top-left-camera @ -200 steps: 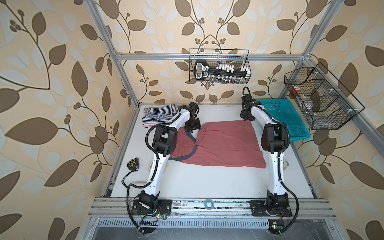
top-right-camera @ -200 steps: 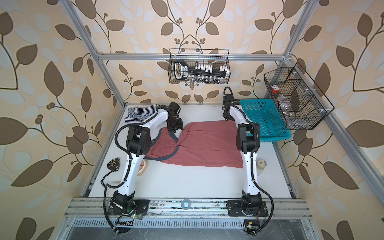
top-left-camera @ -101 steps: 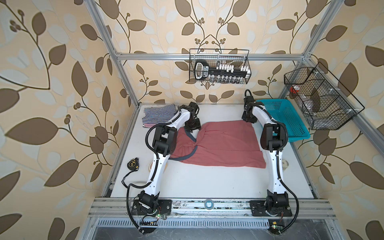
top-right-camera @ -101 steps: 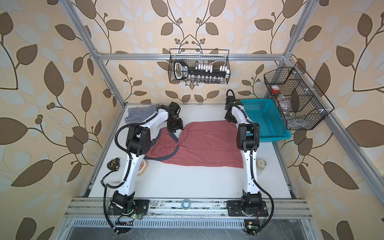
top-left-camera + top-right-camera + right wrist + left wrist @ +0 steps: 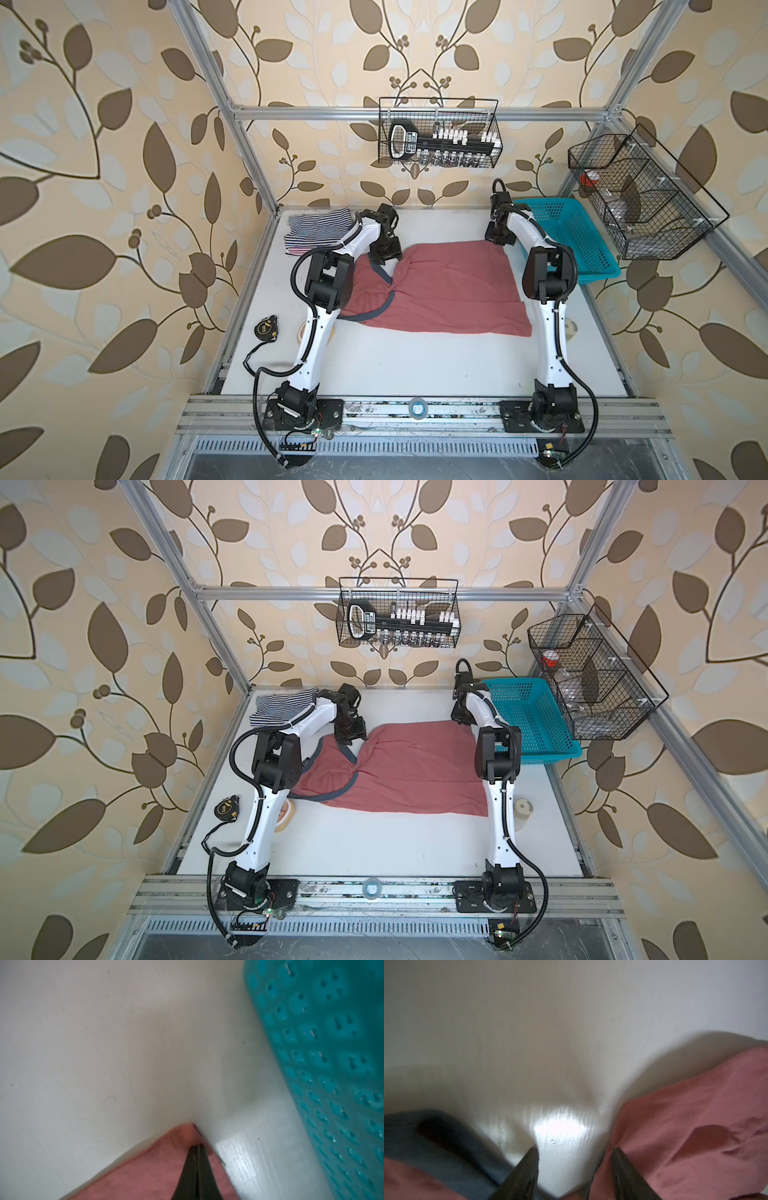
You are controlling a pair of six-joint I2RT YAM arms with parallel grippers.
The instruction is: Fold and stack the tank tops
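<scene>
At the table's left edge lies a black and yellow tape measure (image 5: 266,328). In the back left corner, the navy-white striped tank top (image 5: 320,226) sits folded on the red-white striped tank top (image 5: 296,250), of which only a strip shows at the near edge. Just beside that pile, the left gripper (image 5: 386,257) points down at the neckline of the dusty red tank top (image 5: 449,291). Its wrist view shows the left gripper (image 5: 575,1153) with its jaws partly apart and bare white table (image 5: 571,1043) between them, grey-blue trim on one side and red cloth against the other finger, so it holds nothing. The dusty red tank top lies spread across the middle of the table, rumpled at its left end. At its back right corner the right gripper (image 5: 197,1148) has its jaws pressed together on the cloth's tip, close to the teal basket (image 5: 322,1043), which stands at the table's right side in both top views.
</scene>
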